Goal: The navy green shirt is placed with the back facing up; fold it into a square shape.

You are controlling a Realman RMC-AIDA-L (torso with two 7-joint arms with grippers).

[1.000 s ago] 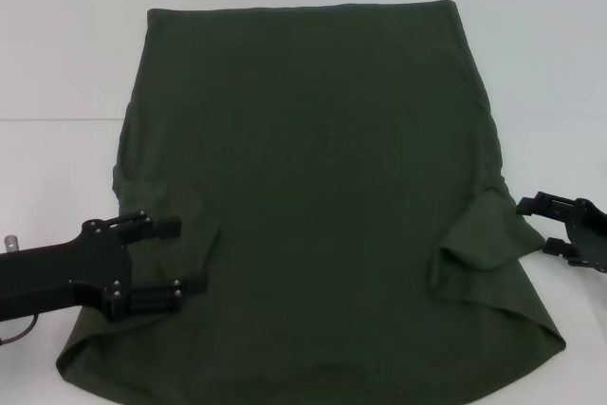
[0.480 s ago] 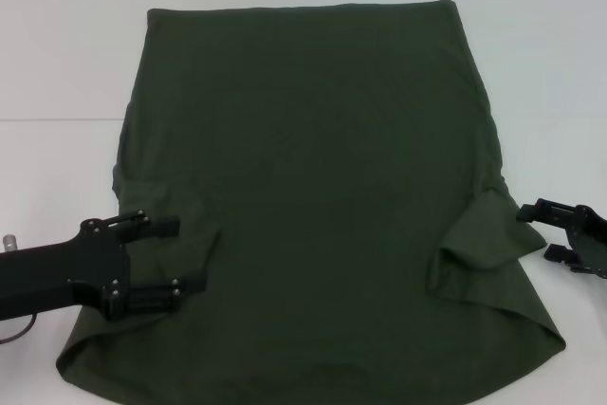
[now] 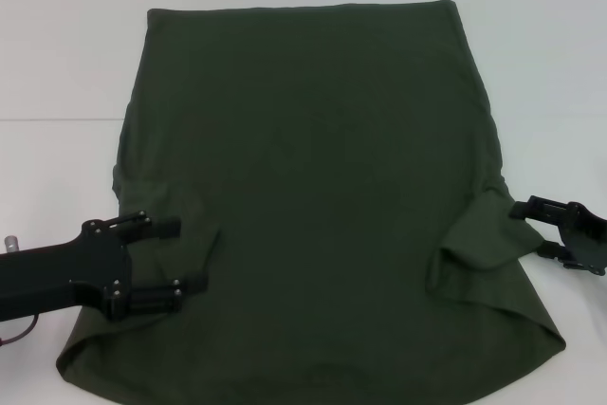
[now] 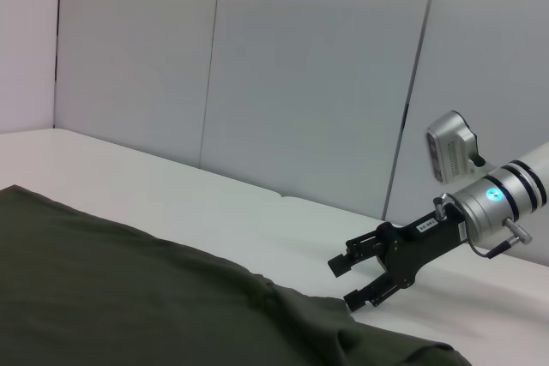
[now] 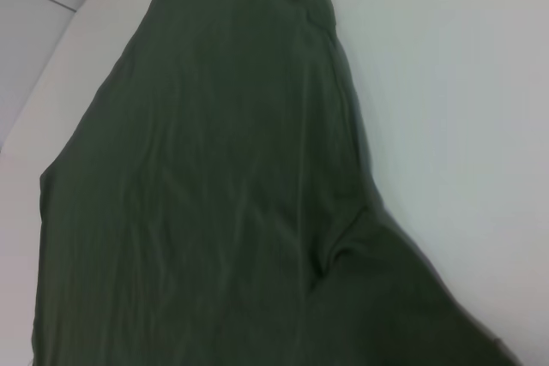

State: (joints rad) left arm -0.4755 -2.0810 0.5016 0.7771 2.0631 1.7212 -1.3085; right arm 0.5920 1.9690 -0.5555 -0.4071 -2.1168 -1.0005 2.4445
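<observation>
Head view: shirt [image 3: 313,196] lies flat on white table [image 3: 57,64], both sleeves folded inward. Left gripper [image 3: 180,255] sits over shirt's left side near the folded sleeve, fingers spread apart, nothing between them. Right gripper [image 3: 533,227] is at shirt's right edge, by the folded sleeve, fingers apart.

Left wrist view: shirt [image 4: 129,297] in foreground; right gripper [image 4: 350,280] just beyond its edge, fingers open, empty.

Right wrist view: shirt [image 5: 214,195] fills most of frame, table [image 5: 446,83] beside it; no fingers visible.
</observation>
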